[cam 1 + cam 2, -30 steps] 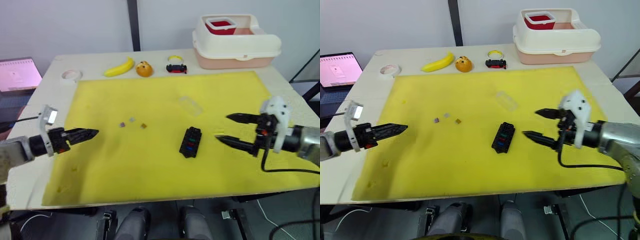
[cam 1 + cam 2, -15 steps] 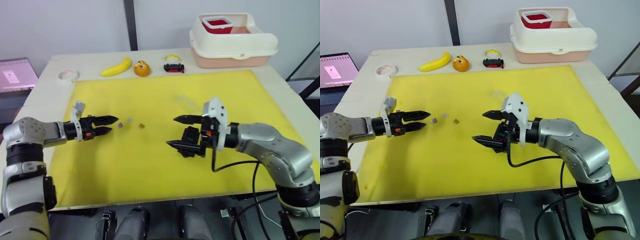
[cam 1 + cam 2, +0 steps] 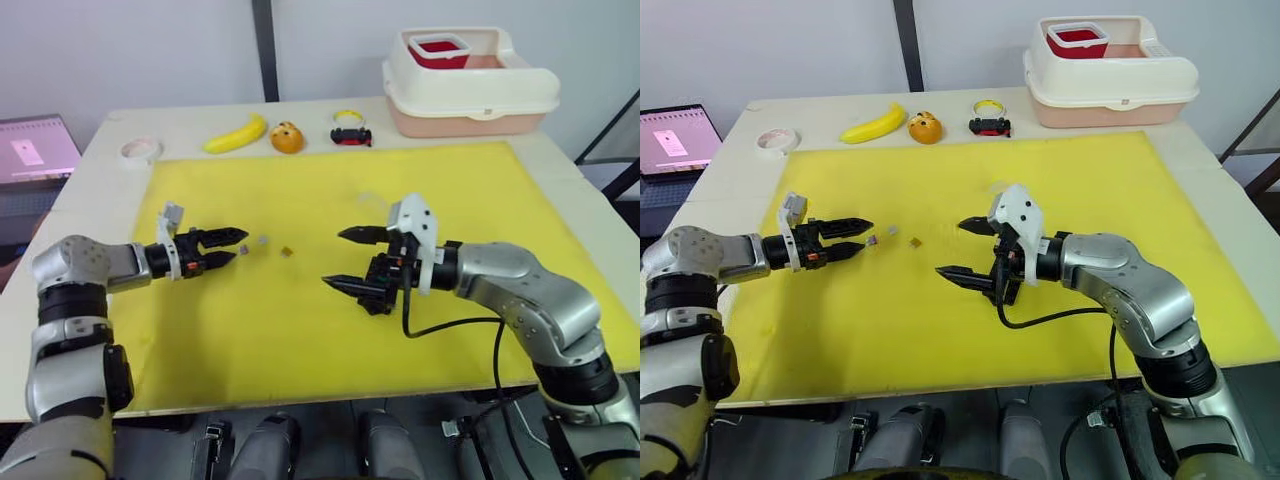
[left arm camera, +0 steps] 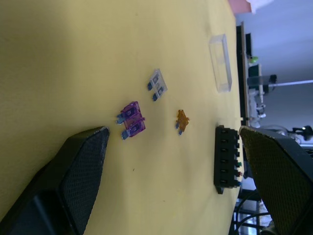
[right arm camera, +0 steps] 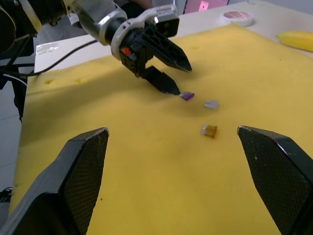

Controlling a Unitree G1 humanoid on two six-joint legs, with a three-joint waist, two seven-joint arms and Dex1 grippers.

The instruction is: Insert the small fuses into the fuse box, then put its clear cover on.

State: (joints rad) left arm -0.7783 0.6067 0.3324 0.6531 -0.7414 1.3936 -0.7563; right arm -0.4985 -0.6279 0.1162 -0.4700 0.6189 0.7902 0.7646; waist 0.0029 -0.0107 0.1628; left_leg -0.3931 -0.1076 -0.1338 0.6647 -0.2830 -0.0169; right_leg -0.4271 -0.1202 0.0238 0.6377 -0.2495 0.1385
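Bright, even light is falling from overhead, casting only faint shadows on the yellow mat (image 3: pixel 300 330); head views are looking slightly soft, wrist-view edges blurring.

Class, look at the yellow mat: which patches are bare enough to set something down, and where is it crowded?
Bare: the yellow mat right of the clear cover, and its near strip in front of both tools. Crowded: the middle, where the left tool nears the loose fuses and the right tool brackets the fuse box.

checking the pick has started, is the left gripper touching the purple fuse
Apart. In the left wrist view the purple fuse lies on the yellow mat between the open fingers of the left gripper, with bare mat showing on both sides.
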